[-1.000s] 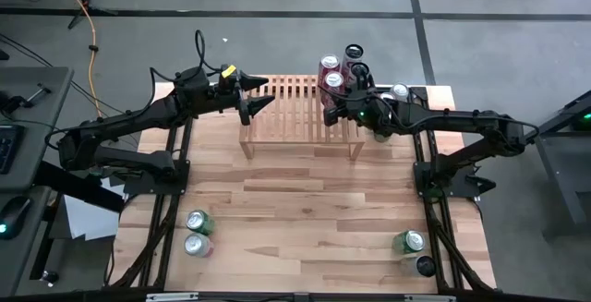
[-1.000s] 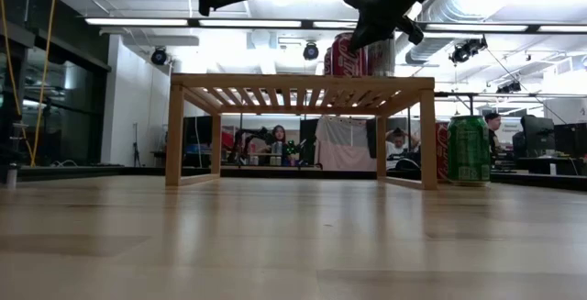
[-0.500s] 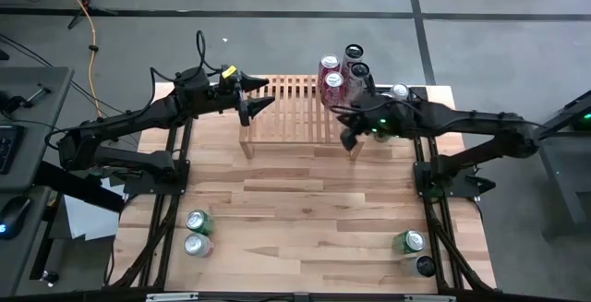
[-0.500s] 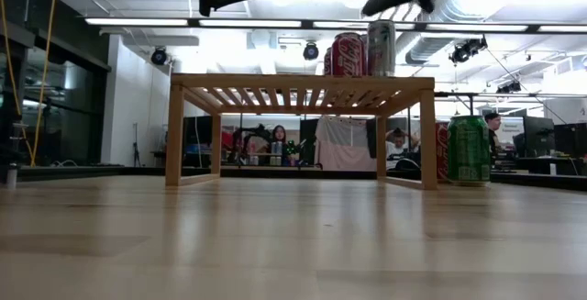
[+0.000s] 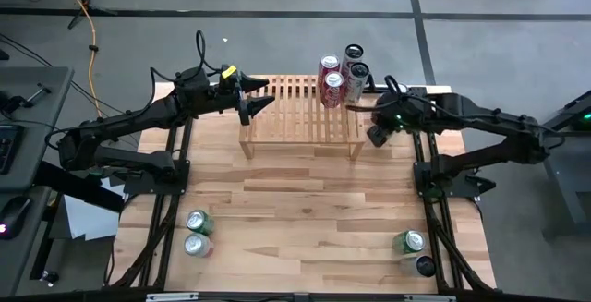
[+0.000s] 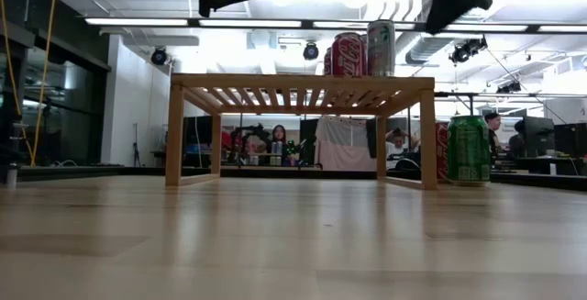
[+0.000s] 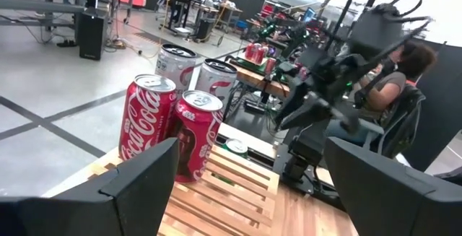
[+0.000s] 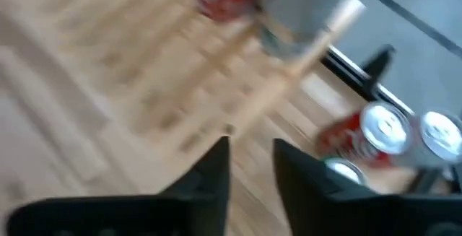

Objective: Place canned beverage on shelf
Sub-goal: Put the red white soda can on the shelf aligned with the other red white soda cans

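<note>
While four cans (image 5: 338, 69) were seen upright at the shelf's (image 5: 295, 108) upper-right end, the right end effector (image 5: 378, 136), slightly parted and empty, was nearest, just lower-right of them.

Blurred shelf (image 8: 216, 99), 3 can tops (image 8: 386, 131) beside it

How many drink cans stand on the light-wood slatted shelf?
4, clustered at the shelf's right end: a red can, a second red can, a silver can, a second silver can. None seems hidden from above.
</note>
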### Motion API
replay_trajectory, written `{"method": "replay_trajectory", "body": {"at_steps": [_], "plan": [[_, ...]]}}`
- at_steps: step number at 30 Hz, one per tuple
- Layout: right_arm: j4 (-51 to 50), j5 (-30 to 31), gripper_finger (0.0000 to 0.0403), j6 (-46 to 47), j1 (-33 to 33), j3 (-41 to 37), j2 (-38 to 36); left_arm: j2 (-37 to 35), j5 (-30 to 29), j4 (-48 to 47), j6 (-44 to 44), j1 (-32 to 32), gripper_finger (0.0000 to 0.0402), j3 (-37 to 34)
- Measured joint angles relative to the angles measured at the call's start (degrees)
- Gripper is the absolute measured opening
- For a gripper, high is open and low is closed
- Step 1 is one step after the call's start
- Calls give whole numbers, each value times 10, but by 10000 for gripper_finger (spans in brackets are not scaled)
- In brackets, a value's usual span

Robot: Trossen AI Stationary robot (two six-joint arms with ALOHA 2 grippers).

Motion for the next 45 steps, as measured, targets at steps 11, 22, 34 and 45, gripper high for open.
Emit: {"method": "replay_trajectory", "body": {"at_steps": [11,22,34,45], "plan": [[69,-72,335,42,-253,-128,1,0,-5,0,-1,0,337,0],[149,-34,355,141,-331,-158,30,0,-5,0,-4,0,337,0],[179,-15,355,170,-339,-158,98,0,-6,0,-4,0,337,0],[164,-36,355,31,-340,-158,89,0,-6,0,-4,4,337,0]]}}
